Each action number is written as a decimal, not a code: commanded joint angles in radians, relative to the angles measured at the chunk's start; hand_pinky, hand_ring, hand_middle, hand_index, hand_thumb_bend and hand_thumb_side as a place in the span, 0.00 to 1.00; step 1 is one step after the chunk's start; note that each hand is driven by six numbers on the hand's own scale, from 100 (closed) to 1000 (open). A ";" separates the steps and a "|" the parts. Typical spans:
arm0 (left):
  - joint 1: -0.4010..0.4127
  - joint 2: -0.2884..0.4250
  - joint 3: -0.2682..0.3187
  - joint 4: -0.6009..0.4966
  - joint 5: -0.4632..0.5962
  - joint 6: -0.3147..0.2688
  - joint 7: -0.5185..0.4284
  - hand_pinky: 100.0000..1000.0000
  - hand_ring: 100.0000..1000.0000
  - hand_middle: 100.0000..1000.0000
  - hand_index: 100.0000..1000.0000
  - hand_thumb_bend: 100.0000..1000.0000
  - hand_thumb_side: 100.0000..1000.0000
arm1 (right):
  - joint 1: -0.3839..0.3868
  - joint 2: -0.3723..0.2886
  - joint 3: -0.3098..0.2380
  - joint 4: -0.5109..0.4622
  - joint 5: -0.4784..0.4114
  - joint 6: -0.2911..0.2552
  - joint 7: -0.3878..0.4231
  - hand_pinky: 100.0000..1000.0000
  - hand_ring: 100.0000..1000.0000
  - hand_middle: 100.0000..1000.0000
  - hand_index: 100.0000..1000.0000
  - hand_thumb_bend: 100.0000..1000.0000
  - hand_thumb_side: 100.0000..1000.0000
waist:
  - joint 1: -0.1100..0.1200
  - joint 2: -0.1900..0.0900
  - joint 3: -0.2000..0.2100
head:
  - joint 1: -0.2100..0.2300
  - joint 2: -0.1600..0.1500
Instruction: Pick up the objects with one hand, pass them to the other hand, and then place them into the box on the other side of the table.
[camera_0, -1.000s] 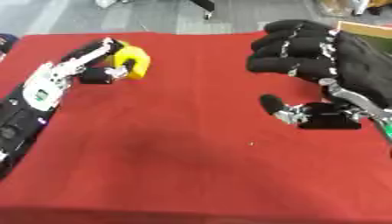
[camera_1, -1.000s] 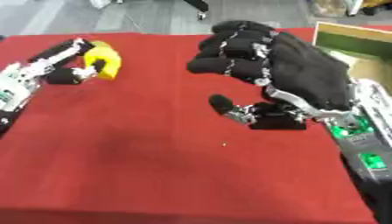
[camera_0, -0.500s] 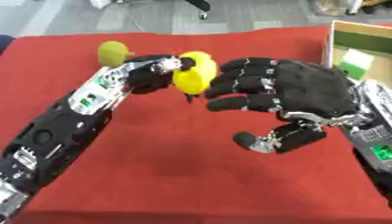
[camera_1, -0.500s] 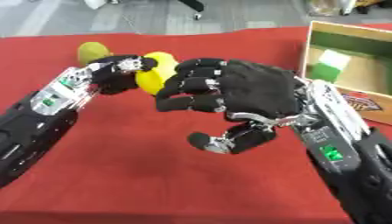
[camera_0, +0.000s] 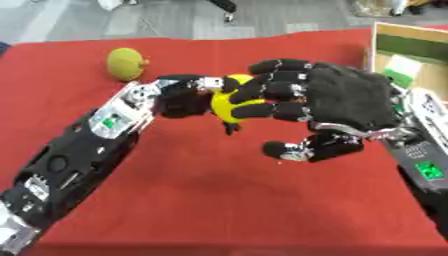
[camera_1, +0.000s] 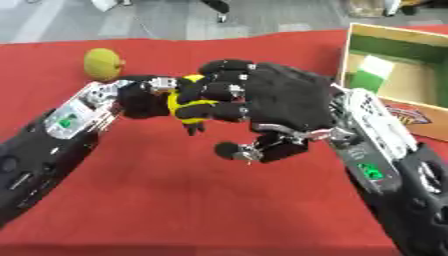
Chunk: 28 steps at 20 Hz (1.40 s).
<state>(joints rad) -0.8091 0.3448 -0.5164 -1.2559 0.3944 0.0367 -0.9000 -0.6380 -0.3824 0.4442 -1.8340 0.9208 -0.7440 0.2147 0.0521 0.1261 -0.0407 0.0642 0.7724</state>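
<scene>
We see a bright yellow object (camera_0: 229, 102) with a rounded shape, held above the middle of the red table (camera_0: 201, 200) between the two hands. The left hand (camera_0: 182, 96) has its fingers curled on it from the left, and the right hand (camera_0: 337, 107) reaches its open fingers over it from the right. We cannot read any writing. The box (camera_1: 398, 82) at the right edge contains a green and white item (camera_1: 374, 67). A yellow-green ball (camera_0: 126, 63) lies far left.

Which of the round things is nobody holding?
The dull green-yellow ball lying alone on the red table. The brighter yellow object sits between the left hand and right hand.
</scene>
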 joint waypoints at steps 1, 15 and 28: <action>-0.015 -0.004 -0.009 -0.021 -0.002 0.017 -0.007 0.73 0.45 0.32 0.48 0.00 0.92 | -0.017 0.001 0.000 0.007 0.053 0.011 -0.036 0.88 0.79 0.83 0.91 0.23 0.05 | -0.011 -0.017 0.003 | -0.003 -0.002; -0.017 -0.020 -0.021 -0.053 0.025 0.068 -0.007 0.74 0.45 0.32 0.48 0.01 0.92 | -0.010 0.010 0.009 0.060 0.156 0.039 -0.124 0.85 0.74 0.56 0.83 0.26 0.00 | -0.010 -0.019 0.007 | -0.006 -0.002; -0.023 -0.027 -0.031 -0.081 0.047 0.100 -0.007 0.75 0.45 0.32 0.48 0.01 0.92 | 0.028 -0.047 0.003 0.030 0.204 0.107 -0.225 0.81 0.65 0.45 0.76 0.23 0.00 | -0.008 -0.021 0.009 | -0.009 -0.002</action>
<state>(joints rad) -0.8097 0.3097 -0.5473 -1.3082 0.4322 0.1342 -0.9051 -0.5993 -0.4036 0.4564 -1.7885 1.1169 -0.6471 0.0023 0.0521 0.1256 -0.0334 0.0570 0.7724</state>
